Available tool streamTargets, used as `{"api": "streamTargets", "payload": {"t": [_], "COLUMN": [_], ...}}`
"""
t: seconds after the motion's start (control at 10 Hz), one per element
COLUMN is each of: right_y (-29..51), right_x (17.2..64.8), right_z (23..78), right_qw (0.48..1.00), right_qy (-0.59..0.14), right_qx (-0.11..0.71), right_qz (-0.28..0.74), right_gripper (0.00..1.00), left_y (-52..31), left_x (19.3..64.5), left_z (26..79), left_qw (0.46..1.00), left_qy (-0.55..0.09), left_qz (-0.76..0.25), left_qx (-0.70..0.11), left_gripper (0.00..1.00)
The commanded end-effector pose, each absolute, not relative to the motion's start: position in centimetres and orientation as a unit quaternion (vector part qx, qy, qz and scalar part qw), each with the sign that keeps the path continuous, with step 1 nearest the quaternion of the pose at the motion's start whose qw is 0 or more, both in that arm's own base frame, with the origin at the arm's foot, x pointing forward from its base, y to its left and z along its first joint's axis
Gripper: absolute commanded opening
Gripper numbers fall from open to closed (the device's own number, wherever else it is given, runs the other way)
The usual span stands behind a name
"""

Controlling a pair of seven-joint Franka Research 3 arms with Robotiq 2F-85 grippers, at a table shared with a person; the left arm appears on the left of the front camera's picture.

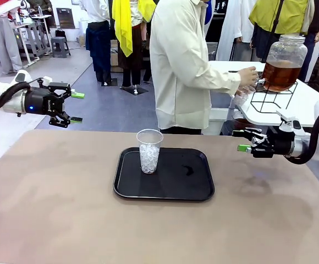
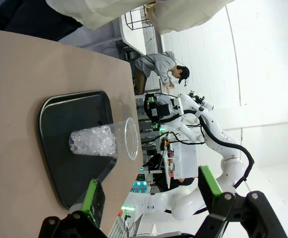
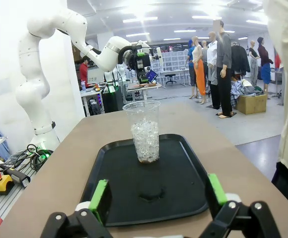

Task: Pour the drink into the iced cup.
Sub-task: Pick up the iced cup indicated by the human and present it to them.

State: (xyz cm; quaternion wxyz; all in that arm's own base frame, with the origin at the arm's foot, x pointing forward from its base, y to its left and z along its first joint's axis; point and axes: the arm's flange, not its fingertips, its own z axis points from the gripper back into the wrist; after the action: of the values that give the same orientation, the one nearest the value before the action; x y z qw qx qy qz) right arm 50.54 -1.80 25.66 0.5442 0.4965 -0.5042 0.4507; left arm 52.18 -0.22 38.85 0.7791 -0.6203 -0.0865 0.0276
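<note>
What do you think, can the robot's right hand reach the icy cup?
Probably yes. The right hand is open and faces the icy cup, with just a strip of tabletop and bare black tray between them.

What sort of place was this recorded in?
Probably a robotics lab staged as a drinks counter: an emergency-stop button and cables beside the table, a dispenser jar of amber drink on a side table, an iced cup on a tray.

The cup (image 1: 149,144) looks like thin clear plastic, smooth and shiny. The tray (image 1: 195,184) is black plastic with a slight sheen. The tabletop (image 1: 55,214) is matt beige, kinda felt-like. The jar (image 1: 285,55) is glossy clear glass on a black metal wire stand (image 1: 278,100).
</note>
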Motion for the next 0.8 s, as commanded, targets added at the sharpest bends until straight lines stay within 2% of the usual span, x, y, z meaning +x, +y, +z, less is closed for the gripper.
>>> {"api": "streamTargets", "payload": {"t": [0.0, 0.7], "right_y": [-1.61, -1.61], "right_x": [50.62, 50.62], "right_z": [26.04, 26.04], "right_qw": [0.545, 0.545], "right_qy": [-0.502, -0.502], "right_qx": [0.497, 0.497], "right_qz": [0.452, 0.452], "right_gripper": [1.00, 1.00], "left_y": [-0.21, -0.21], "left_x": [52.14, 52.14], "left_z": [39.03, 39.03], "left_qw": [0.780, 0.780], "left_qy": [-0.089, -0.089], "left_qz": [0.027, 0.027], "left_qx": [-0.619, -0.619], "left_gripper": [1.00, 1.00]}}
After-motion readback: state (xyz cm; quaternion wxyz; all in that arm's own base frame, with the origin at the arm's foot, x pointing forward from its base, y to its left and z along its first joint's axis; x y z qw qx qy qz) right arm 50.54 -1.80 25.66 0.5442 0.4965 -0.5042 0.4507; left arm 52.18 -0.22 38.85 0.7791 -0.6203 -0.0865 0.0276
